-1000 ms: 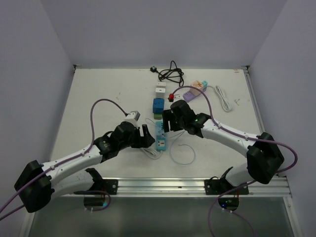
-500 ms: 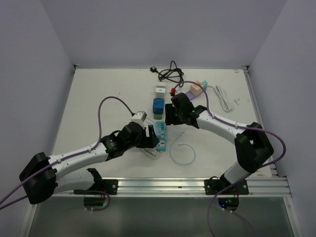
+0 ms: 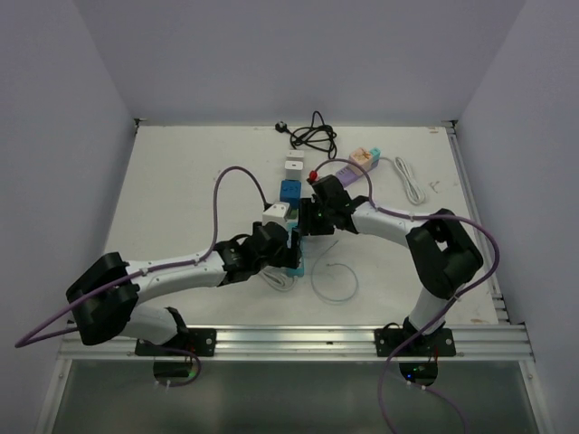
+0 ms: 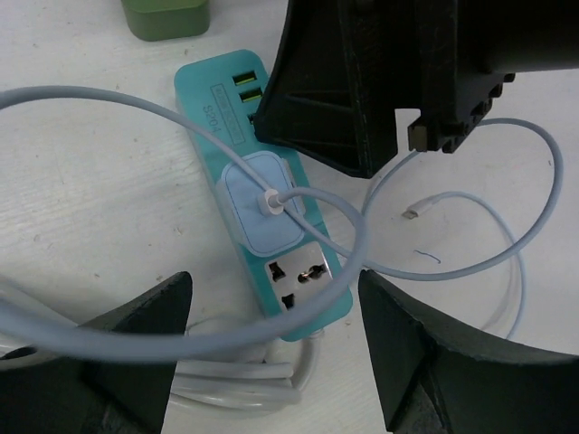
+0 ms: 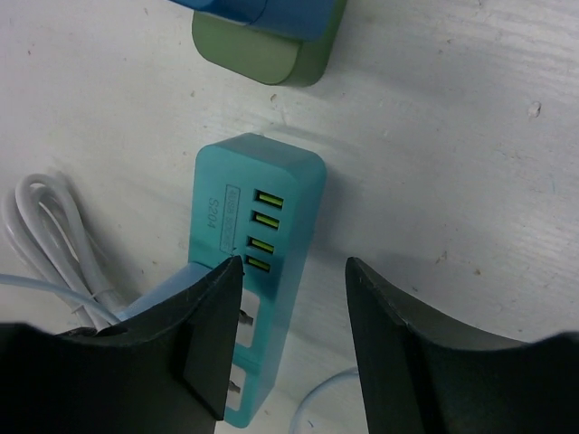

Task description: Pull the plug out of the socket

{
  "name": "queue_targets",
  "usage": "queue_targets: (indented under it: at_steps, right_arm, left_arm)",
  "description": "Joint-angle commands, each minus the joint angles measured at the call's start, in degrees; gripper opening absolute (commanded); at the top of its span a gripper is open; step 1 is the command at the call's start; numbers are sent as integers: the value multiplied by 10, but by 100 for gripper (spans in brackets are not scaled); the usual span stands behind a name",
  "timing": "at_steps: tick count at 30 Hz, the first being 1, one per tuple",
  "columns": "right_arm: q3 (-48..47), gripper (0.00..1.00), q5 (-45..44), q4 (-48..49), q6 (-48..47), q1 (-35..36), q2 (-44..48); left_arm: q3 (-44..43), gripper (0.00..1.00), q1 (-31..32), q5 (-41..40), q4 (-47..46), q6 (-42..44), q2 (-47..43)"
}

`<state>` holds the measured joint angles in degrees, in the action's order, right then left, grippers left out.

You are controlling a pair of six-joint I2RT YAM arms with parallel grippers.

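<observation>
**Q:** Where is the plug located?

**A:** The pale blue plug (image 4: pixel 265 214) is seated in the middle of the teal power strip (image 4: pixel 312 303), which is laid flat on the tabletop (image 4: pixel 81 199). A white cable (image 4: pixel 317 193) is led out of the plug's face and looped across the strip. Four yellow-green USB ports (image 5: pixel 258 231) are found at the strip's far end, and a further socket (image 4: pixel 298 283) at its near end.

**Q:** How are the fingers set?

**A:** The left fingers (image 4: pixel 136 334) are spread wide, one to each side of the strip's near end. The plug is not gripped. The right fingers (image 5: pixel 206 316) are about half open and are placed astride the USB end. Contact with the strip cannot be confirmed for either pair.

**Q:** What else is noted?

**A:** A green adapter (image 5: pixel 262 54) is placed just beyond the USB end, apart from the strip. A coiled white cord (image 5: pixel 54 240) is laid beside the strip.
</observation>
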<state>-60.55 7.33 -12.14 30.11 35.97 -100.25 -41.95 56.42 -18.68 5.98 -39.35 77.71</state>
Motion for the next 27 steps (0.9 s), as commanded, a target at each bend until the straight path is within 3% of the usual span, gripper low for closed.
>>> queue_targets:
  at_steps: [1,9,22,27]
  right_arm:
    - [26,52,38,41,17,-11,-12]
    - [54,40,53,66,21,-17,-31]
    - [81,34,52,70,24,-23,-27]
    - [86,33,46,69,26,-24,-27]
  left_arm:
    - [-33,78,4,-50,-29,10,23]
    - [-44,71,6,-109,-39,-4,45]
    - [-60,69,5,-124,-50,-12,96]
    - [-65,58,5,-131,-70,-12,109]
